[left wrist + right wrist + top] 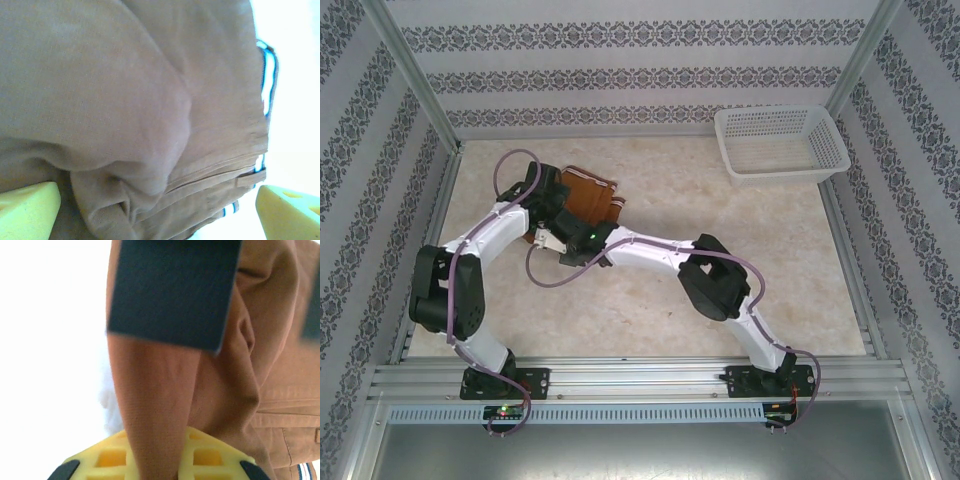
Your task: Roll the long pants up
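The long pants (598, 197) lie bunched into a small rust-brown bundle at the back left of the table. My left gripper (548, 198) is at the bundle's left side. In the left wrist view it (157, 215) is open, with its yellow fingertips (27, 210) far apart and folds of the pants (150, 100) and a waistband seam just ahead of them. My right gripper (560, 240) is at the bundle's near edge. In the right wrist view it (155, 462) is shut on a fold of the pants (155, 390), which stands up between the yellow pads (210, 455).
A white plastic basket (825, 150) stands at the back right corner. Metal frame rails (850, 260) run along the table's sides. A dark block (172, 290) hangs close above the fold in the right wrist view.
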Robot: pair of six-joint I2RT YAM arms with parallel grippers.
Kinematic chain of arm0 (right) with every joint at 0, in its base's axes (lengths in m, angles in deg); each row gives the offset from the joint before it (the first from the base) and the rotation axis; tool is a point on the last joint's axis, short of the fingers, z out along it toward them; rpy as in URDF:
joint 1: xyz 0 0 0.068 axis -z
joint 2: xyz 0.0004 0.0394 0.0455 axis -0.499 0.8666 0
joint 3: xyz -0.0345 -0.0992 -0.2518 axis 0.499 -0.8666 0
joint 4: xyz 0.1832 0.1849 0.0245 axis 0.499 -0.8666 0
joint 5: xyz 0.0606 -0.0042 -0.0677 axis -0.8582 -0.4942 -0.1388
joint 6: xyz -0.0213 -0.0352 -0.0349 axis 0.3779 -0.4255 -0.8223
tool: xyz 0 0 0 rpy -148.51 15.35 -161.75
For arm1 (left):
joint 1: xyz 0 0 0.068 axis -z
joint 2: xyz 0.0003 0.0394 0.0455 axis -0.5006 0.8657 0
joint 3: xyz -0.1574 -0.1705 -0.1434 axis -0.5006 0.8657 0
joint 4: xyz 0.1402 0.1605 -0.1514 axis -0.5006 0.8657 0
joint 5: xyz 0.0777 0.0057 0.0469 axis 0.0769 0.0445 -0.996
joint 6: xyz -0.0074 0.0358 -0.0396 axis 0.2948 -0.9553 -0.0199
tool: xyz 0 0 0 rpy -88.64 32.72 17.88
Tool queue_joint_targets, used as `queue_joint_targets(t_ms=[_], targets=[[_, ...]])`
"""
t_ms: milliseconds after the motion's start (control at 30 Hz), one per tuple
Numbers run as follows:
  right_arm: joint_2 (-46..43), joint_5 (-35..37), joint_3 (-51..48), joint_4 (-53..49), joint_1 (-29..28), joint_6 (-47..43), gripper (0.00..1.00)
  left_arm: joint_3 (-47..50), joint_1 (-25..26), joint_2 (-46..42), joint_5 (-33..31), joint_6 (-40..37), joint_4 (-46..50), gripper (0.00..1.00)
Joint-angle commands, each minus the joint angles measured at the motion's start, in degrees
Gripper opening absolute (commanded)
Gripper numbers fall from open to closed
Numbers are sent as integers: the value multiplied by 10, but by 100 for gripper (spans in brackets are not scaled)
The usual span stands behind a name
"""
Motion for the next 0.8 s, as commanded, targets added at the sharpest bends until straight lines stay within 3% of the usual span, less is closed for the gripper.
queue_joint_targets(t_ms=[0,233,767], targets=[[-17,-80,4,-98,46,92,0,-32,-25,-44,-39,-31,106,100],[-25,-165,40,-170,69,138,0,-52,-73,-73,-43,-45,123,100],[57,-408,235,-312,142,265,0,34,-72,-110,7,-18,89,100]])
